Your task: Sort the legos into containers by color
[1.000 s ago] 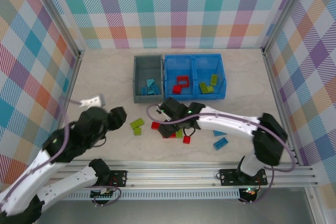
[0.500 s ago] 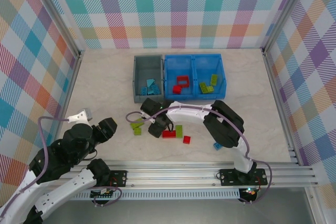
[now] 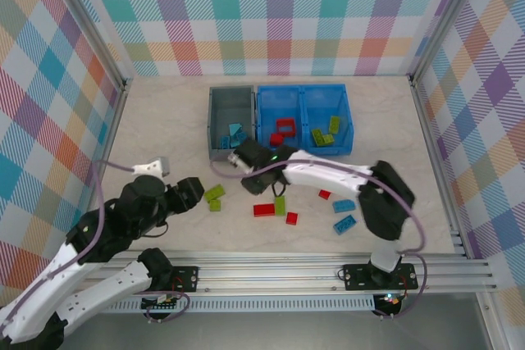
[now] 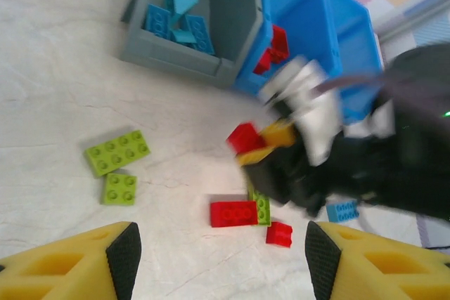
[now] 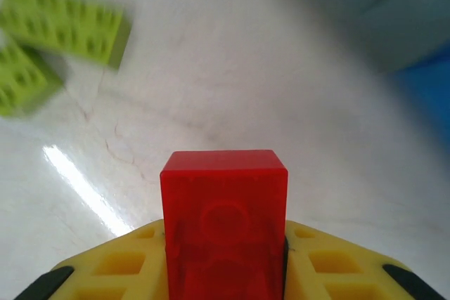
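Note:
My right gripper is shut on a small red lego, held just above the table in front of the containers. In the left wrist view that red lego pokes out of the right gripper's yellow fingers. From above, the right gripper hangs just below the grey container, which holds light blue legos. The blue container has red legos on its left side and lime ones on its right. My left gripper is open beside two lime legos, nothing between its fingers.
Loose on the table lie a red lego touching a lime one, two small red ones, and two light blue ones. Metal rails edge the table on both sides and at the front.
My right gripper has shut on the red lego and moved up from the pile toward the containers. The left arm has swung right, closer to the lime legos.

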You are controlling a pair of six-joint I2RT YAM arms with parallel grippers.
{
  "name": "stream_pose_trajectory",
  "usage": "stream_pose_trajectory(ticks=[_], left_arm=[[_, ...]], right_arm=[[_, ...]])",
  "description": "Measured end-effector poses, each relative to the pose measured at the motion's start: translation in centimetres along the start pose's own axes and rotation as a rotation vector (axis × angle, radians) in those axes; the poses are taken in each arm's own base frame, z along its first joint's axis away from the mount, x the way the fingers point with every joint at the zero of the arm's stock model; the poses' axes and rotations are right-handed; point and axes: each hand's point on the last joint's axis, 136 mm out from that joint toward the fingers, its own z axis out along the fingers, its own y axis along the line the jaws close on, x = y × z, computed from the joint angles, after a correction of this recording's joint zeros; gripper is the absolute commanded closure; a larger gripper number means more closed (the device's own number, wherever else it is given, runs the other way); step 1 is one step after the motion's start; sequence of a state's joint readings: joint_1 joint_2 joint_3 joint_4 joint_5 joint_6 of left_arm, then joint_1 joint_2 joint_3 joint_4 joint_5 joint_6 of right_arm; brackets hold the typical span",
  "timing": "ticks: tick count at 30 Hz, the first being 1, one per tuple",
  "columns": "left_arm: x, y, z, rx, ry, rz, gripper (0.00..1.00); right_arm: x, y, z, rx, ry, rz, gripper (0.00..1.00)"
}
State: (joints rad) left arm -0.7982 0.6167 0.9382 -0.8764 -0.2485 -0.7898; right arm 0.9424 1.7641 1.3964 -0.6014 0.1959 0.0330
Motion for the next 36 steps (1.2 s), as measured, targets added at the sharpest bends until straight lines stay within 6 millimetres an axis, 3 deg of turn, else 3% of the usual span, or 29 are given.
stream_pose_trajectory(ticks=[3, 5, 8, 10, 16, 22, 29, 33, 36], left_arm=[[-0.7, -3.0, 1.7, 0.019, 0.047, 0.051, 0.35], [-1.5, -5.2, 2.9, 0.036, 0.064, 0.083, 0.36], [-2.5, -8.5, 5.2, 0.044, 0.080, 0.142, 0.36], [-2.6, -10.4, 6.9, 0.037, 0.087, 0.190, 0.36], [-1.8, -13.0, 10.2, -0.014, 0.079, 0.318, 0.36], [-1.2, -13.3, 11.2, -0.050, 0.057, 0.370, 0.36], [-0.1, -14.0, 10.9, -0.040, 0.058, 0.412, 0.36], [0.5, -13.7, 11.1, -0.048, 0.067, 0.428, 0.36], [1.0, -13.7, 11.1, -0.049, 0.075, 0.438, 0.37]], right_arm=[[-3.2, -5.6, -4.9, 0.022, -0.158, 0.187, 0.69], [-4.4, -9.4, -6.4, 0.045, -0.211, 0.305, 0.69], [-5.8, -14.0, -5.3, 0.066, -0.221, 0.452, 0.68], [-6.7, -15.8, -2.7, 0.055, -0.196, 0.531, 0.68], [-7.5, -18.3, 5.1, 0.016, -0.076, 0.687, 0.66], [-7.5, -19.5, 9.5, 0.001, -0.002, 0.773, 0.60], [-6.5, -19.0, 10.5, -0.011, 0.050, 0.807, 0.43], [-6.6, -19.1, 9.9, -0.011, 0.044, 0.806, 0.45], [-7.0, -19.0, 7.4, -0.006, 0.018, 0.802, 0.49]])
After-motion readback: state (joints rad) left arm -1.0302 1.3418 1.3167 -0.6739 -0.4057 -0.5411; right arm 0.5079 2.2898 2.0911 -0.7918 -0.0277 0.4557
